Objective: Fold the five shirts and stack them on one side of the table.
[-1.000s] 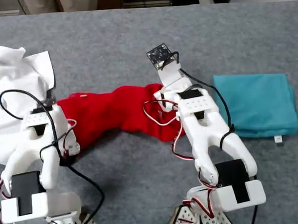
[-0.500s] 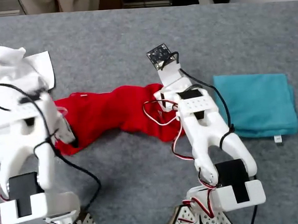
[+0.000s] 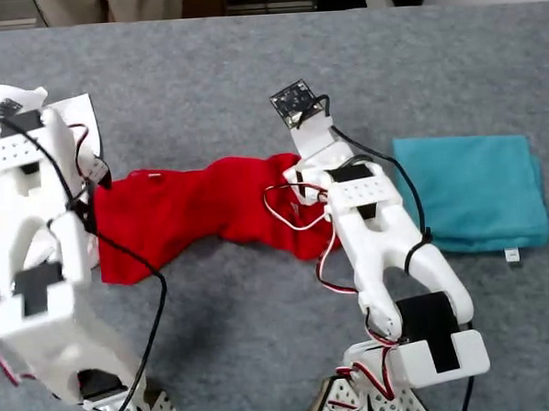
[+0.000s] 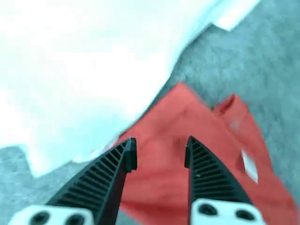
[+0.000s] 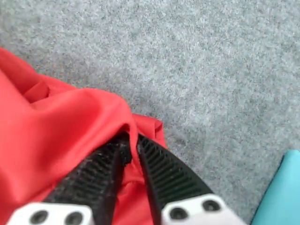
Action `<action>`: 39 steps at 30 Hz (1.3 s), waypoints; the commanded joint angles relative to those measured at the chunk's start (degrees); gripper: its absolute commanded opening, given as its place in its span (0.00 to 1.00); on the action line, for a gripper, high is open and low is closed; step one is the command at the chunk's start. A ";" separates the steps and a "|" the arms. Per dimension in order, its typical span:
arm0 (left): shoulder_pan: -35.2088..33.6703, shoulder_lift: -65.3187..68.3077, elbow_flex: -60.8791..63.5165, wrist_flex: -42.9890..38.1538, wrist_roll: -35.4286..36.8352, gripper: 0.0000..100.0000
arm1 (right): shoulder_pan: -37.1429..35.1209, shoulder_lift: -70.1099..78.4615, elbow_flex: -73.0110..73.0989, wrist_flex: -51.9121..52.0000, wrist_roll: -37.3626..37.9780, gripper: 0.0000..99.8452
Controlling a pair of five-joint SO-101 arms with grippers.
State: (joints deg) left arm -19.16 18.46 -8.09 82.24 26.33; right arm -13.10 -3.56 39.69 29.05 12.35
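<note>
high view | left end effector (image 4: 157, 152) raised, released | right end effector (image 5: 131, 143) grasping red shirt (image 3: 192, 210)

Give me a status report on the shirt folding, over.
Left gripper open, over red shirt beside white shirt. Right gripper shut on red shirt's other end. Teal shirt lies folded, apart.

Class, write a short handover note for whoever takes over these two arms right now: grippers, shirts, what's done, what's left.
Left gripper: jaws open, over the end of the red shirt beside the white cloth; holds nothing.
Right gripper: jaws shut on the red shirt at its other end.
Done: teal shirt lies folded on the right arm's side of the table.
Left: red shirt unfolded, white cloth crumpled; fold both, stack with the teal one.
</note>
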 commanded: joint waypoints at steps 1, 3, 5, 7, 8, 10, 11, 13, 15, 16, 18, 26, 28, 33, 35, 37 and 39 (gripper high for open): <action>0.70 7.96 -13.71 3.43 2.90 0.18 | 0.92 -2.42 0.04 -1.41 -0.35 0.01; 0.70 12.62 -20.48 6.15 4.22 0.18 | 0.92 -2.42 0.04 -1.41 -0.35 0.01; 0.88 16.92 -27.16 8.88 4.75 0.18 | 0.92 -2.42 0.04 -1.41 -0.35 0.01; 0.97 20.70 -33.49 11.87 4.75 0.18 | 0.92 -2.42 0.04 -1.41 -0.26 0.01; 0.97 22.64 -36.48 13.10 4.75 0.18 | 0.92 -2.33 0.04 -1.41 -0.26 0.01; 0.88 26.15 -41.93 15.38 6.07 0.18 | 0.92 -2.24 0.04 -1.41 -0.26 0.01; 0.79 27.82 -44.48 16.53 6.68 0.18 | 0.92 -1.80 -0.13 -1.41 -0.26 0.01; 0.79 31.08 -48.70 17.93 7.65 0.18 | 0.92 -0.57 -0.75 -1.41 -0.09 0.01; 0.97 33.45 -51.16 18.55 8.09 0.18 | 1.01 0.48 -1.80 -1.23 -0.18 0.01; 0.97 34.24 -51.43 18.55 8.44 0.18 | 1.10 0.75 -2.07 -1.14 -0.26 0.01; 0.97 35.03 -51.43 18.55 8.70 0.18 | 1.10 0.84 -2.07 -1.14 -0.18 0.01; 0.79 35.30 -51.34 18.55 8.79 0.15 | 1.10 0.84 -2.07 -1.14 -0.18 0.01; 0.88 35.47 -51.34 18.55 8.79 0.09 | 1.10 0.92 -2.07 -1.23 -0.18 0.01; 0.97 35.21 -47.74 18.55 8.79 0.08 | 1.10 0.92 -2.07 -1.23 -0.09 0.01; 0.88 35.12 -45.36 18.55 8.79 0.09 | 1.10 0.92 -2.07 -1.23 -0.09 0.01; 0.53 35.12 -43.52 18.55 8.79 0.09 | 1.10 0.92 -2.07 -1.23 -0.09 0.01; 0.44 35.12 -41.93 18.55 8.79 0.09 | 1.10 0.92 -2.07 -1.23 -0.09 0.01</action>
State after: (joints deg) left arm -18.73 54.86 -51.25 100.09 34.68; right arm -13.10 -2.68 39.69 29.05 12.35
